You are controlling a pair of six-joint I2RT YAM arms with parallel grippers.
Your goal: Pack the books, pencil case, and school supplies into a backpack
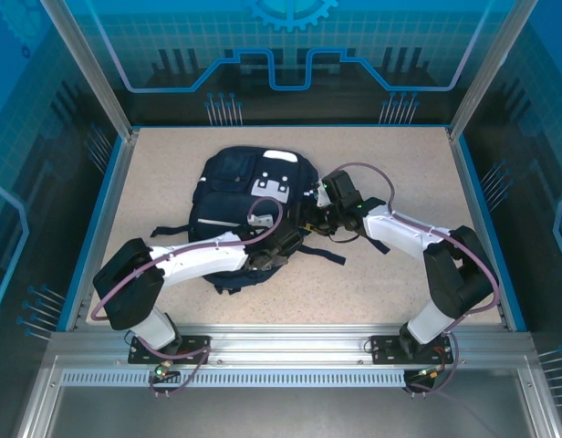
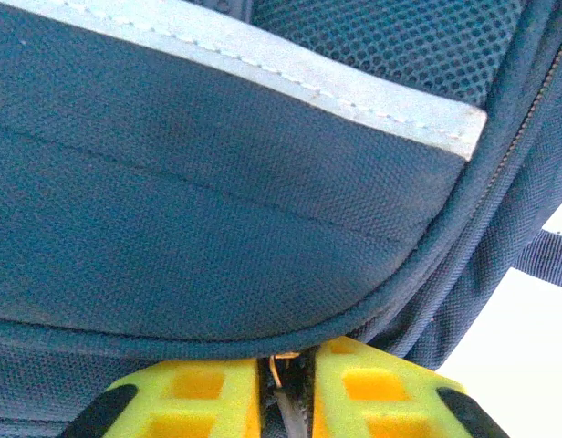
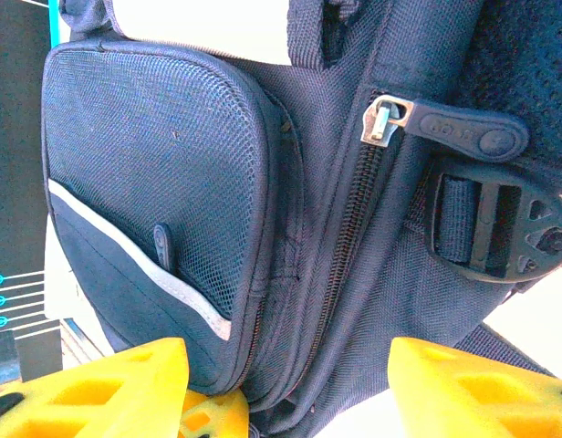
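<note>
One navy backpack (image 1: 240,196) on one table (image 1: 390,292). Two robot arms: left arm (image 1: 185,260) at 7 o'clock, right arm (image 1: 404,233) at 3 o'clock. Two grippers: left gripper (image 1: 288,243), right gripper (image 1: 314,215).

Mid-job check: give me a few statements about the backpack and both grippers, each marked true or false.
1. The backpack stands upright. False: it lies flat on the table.
2. The left gripper has its fingers nearly together at the backpack's lower seam. True.
3. The right gripper is clamped shut. False: its fingers stand wide apart beside the backpack's side pocket.
4. The zipper in front of the right gripper is closed below its slider. True.
</note>
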